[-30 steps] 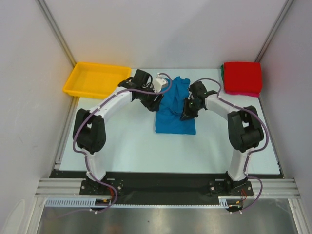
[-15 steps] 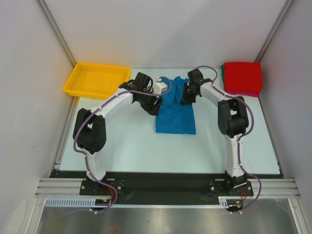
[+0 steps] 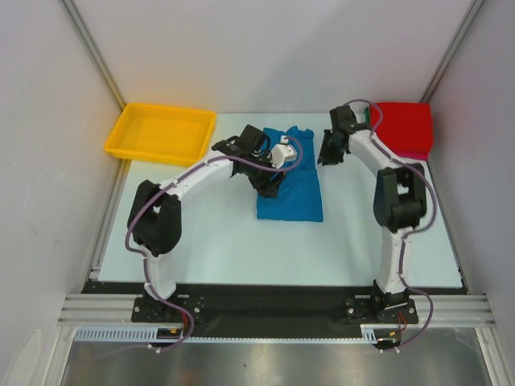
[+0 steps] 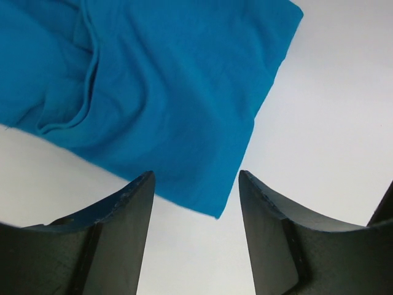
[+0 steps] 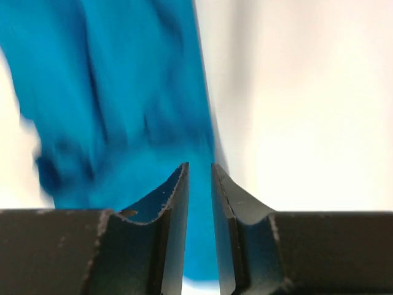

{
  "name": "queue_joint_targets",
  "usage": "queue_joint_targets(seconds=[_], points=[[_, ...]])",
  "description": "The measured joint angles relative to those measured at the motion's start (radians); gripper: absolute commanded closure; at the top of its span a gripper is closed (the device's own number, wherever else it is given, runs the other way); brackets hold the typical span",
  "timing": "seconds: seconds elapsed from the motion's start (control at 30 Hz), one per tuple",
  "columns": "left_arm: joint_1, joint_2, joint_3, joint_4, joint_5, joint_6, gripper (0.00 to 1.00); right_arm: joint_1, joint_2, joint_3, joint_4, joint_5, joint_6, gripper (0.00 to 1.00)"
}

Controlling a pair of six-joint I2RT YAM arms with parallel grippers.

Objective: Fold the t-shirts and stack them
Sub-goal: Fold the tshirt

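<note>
The bright blue t-shirt lies folded into a long strip at the table's middle. It fills the top of the left wrist view and shows blurred in the right wrist view. My left gripper is open and empty, low over the shirt's left edge, with a shirt corner showing between its fingers. My right gripper hovers just right of the shirt's top. Its jaws are nearly closed with a thin gap, holding nothing. A folded red t-shirt tops a stack at the back right, with thin green and pink edges under it.
A yellow plastic tray stands at the back left corner. White walls close in the table on three sides. Bare table lies in front of the blue shirt and to both sides of it.
My right gripper has left the shirt's right side, moving back and right, off the cloth. My left gripper has shifted right onto the shirt's left edge. The shirt looks about the same.
</note>
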Motion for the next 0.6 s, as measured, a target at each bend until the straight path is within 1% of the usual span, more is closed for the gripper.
queue_joint_targets(seconds=[0.07, 0.13, 0.23, 0.33, 0.43, 0.47, 0.6], points=[[-0.019, 0.021, -0.003, 0.020, -0.013, 0.000, 0.42, 0.002, -0.165, -0.184, 0.016, 0.007, 0.008, 0.74], [-0.031, 0.057, -0.006, 0.040, -0.045, -0.001, 0.43, 0.015, -0.348, -0.380, 0.047, -0.001, 0.028, 0.76], [-0.043, 0.115, -0.048, 0.064, -0.094, -0.003, 0.43, 0.059, -0.520, -0.586, 0.107, -0.037, 0.082, 0.77], [-0.052, 0.126, -0.128, 0.080, -0.134, -0.002, 0.42, 0.108, -0.558, -0.761, 0.219, -0.103, 0.159, 0.78], [-0.064, 0.121, -0.161, 0.101, -0.166, 0.006, 0.43, 0.130, -0.514, -0.887, 0.276, -0.139, 0.214, 0.79], [-0.068, 0.119, -0.169, 0.114, -0.178, 0.007, 0.42, 0.129, -0.493, -0.911, 0.280, -0.148, 0.232, 0.79], [-0.076, 0.108, -0.191, 0.139, -0.211, 0.011, 0.41, 0.095, -0.490, -0.911, 0.299, -0.158, 0.242, 0.79]])
